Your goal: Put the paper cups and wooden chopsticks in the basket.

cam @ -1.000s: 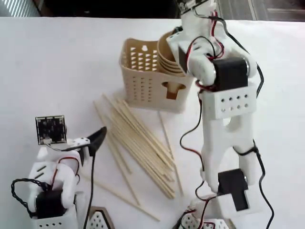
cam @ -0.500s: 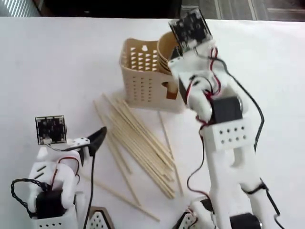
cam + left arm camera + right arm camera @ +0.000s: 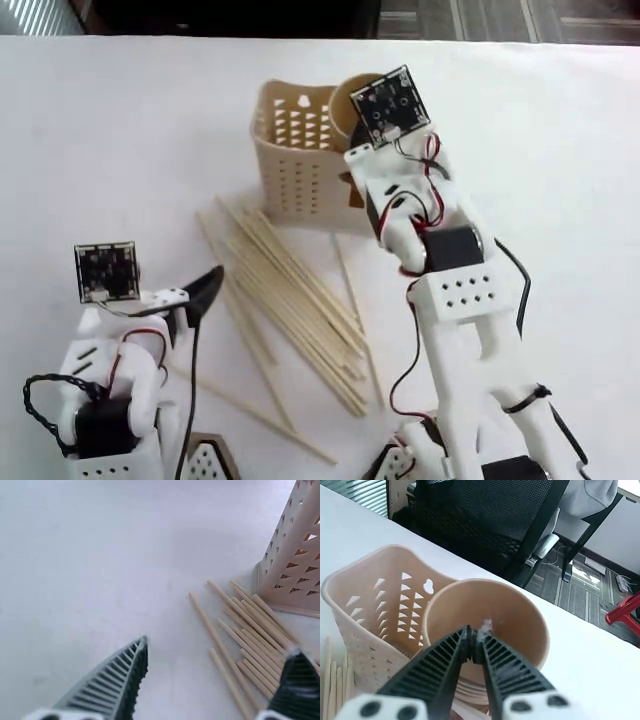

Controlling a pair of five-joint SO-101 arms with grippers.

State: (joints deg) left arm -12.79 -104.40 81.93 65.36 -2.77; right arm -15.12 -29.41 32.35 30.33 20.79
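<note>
A stack of paper cups (image 3: 485, 625) stands in the right end of the cream perforated basket (image 3: 295, 165). My right gripper (image 3: 473, 641) hangs just above the stack's near rim, shut, with nothing between its fingers. In the high view the cups (image 3: 345, 100) peek out beside the right arm's wrist board (image 3: 390, 100). Several wooden chopsticks (image 3: 290, 300) lie fanned out on the table in front of the basket. At the front left my left gripper (image 3: 220, 647) is held open above the table, by the ends of the chopsticks (image 3: 240, 635), apart from them.
The table (image 3: 120, 130) is white. A corner of the basket (image 3: 295, 555) stands just past the chopstick ends. Beyond the table's far edge are a black mesh chair (image 3: 485, 525) and a red stool (image 3: 625, 615). The right arm (image 3: 460, 300) stretches from the front edge to the basket.
The right arm has drawn back toward the front from over the basket's far right, and its wrist now sits over the cups. The left arm has stayed put.
</note>
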